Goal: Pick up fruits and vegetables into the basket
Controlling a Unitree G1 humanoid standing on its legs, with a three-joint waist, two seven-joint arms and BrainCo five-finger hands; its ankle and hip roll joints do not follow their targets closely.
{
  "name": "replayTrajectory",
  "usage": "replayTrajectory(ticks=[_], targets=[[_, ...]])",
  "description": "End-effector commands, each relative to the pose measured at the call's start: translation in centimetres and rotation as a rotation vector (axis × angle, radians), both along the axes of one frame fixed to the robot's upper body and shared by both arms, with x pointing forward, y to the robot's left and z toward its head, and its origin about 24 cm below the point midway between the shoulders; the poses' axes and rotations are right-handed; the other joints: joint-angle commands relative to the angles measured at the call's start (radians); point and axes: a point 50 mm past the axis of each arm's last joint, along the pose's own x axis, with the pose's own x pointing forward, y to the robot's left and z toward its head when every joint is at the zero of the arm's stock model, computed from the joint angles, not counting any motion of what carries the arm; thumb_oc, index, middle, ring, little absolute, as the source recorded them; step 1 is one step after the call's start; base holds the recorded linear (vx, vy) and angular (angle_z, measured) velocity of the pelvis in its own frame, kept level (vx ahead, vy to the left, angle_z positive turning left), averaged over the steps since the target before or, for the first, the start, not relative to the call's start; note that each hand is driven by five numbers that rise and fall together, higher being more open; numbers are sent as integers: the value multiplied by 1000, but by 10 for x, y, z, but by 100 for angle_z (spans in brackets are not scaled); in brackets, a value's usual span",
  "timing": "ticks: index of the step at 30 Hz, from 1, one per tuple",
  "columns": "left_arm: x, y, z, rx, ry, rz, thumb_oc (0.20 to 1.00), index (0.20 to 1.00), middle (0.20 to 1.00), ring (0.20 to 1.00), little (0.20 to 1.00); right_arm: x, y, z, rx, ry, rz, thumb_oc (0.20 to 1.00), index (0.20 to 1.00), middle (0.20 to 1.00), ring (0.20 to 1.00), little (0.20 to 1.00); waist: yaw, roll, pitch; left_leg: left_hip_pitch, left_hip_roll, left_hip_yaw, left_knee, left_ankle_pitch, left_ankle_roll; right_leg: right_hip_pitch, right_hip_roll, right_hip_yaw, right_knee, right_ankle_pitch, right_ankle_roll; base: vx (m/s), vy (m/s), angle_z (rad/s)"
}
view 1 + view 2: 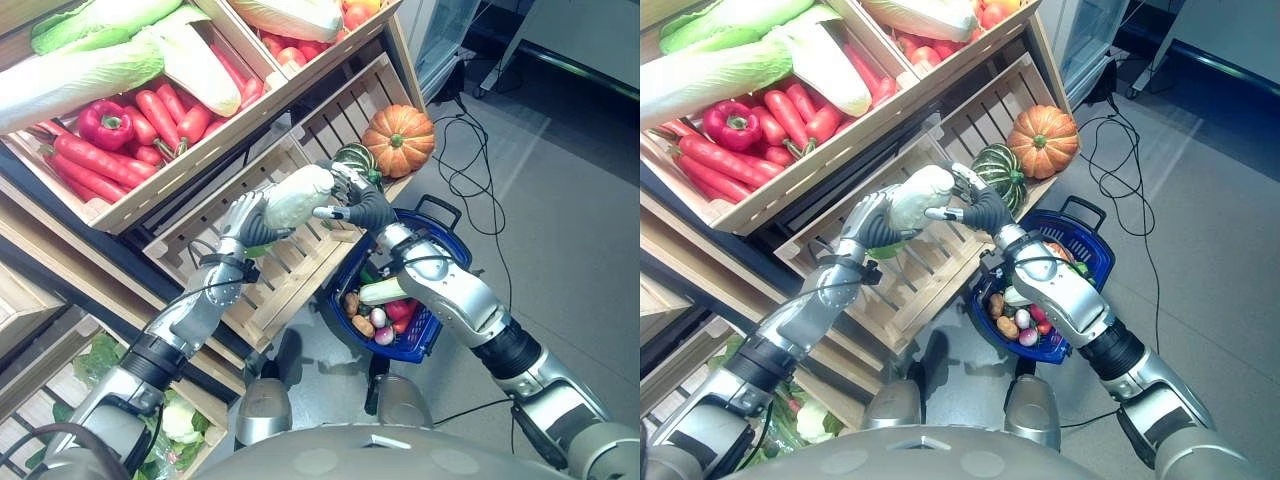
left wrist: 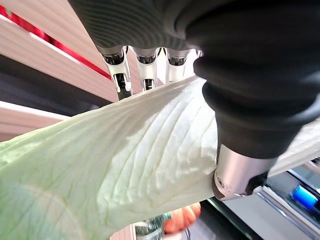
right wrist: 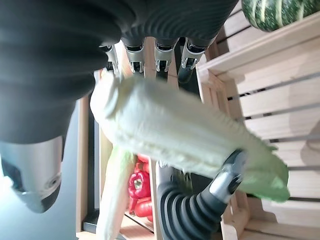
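Cabbage [image 1: 297,196] between both robot hands over an empty crate [image 1: 290,262], basket [image 1: 447,262] to its right, pumpkin [image 1: 398,139] behind.

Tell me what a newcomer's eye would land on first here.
First, the pale napa cabbage held up between the left hand and the right hand, in front of an empty wooden crate. Next, the orange pumpkin in the next crate, and the blue basket below the right arm, already holding vegetables.

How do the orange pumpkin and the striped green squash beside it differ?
The orange pumpkin is plain orange with a green stem and looks larger; the green squash is dark green with pale stripes. In the left eye view the right hand partly covers the squash, not the pumpkin. Both are ribbed, sharing one wooden crate.
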Motion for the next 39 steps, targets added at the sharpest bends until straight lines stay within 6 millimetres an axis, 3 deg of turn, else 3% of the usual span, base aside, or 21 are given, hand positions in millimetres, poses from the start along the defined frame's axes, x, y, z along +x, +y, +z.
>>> replayTrajectory(ticks=[1,11,17,18,19,39], targets=[[0,-43,53,-35,-273,-187,200,200,200,200,200,-10,27,11,103,-12,97,1000,1000,1000,1000,1000,1,-31,-25,-12,-18,51,-2,-62,68,122,-59,23,-30,-96,96,0,0,0],[-3,-57,57,37,-365,-193,200,200,200,200,200,-7,28,-7,56,49,27,1000,1000,1000,1000,1000,-6,-37,-25,1,-14,59,-10,-68,70,130,-61,19,-35,-96,103,0,0,0],[0,-61,58,88,-392,-175,200,200,200,200,200,-11,32,-16,22,75,100,1000,1000,1000,1000,1000,-18,-42,-23,12,-9,69,-20,-68,73,130,-59,27,-40,-92,107,0,0,0],[0,-62,58,91,-391,-173,200,200,200,200,200,-12,33,-16,19,77,117,856,856,856,856,856,-19,-42,-24,13,-9,68,-21,-68,72,131,-59,28,-41,-92,108,0,0,0],[1,-62,58,94,-386,-170,200,200,200,200,200,-13,34,-16,15,75,133,200,200,200,200,200,-19,-43,-25,15,-9,68,-23,-68,72,132,-59,29,-42,-92,108,0,0,0],[2,-71,45,179,-359,-193,200,200,200,200,200,-22,63,-14,29,107,319,200,200,200,200,200,2,-50,-37,35,-2,60,-47,-62,66,154,-62,16,-61,-88,113,0,0,0]])
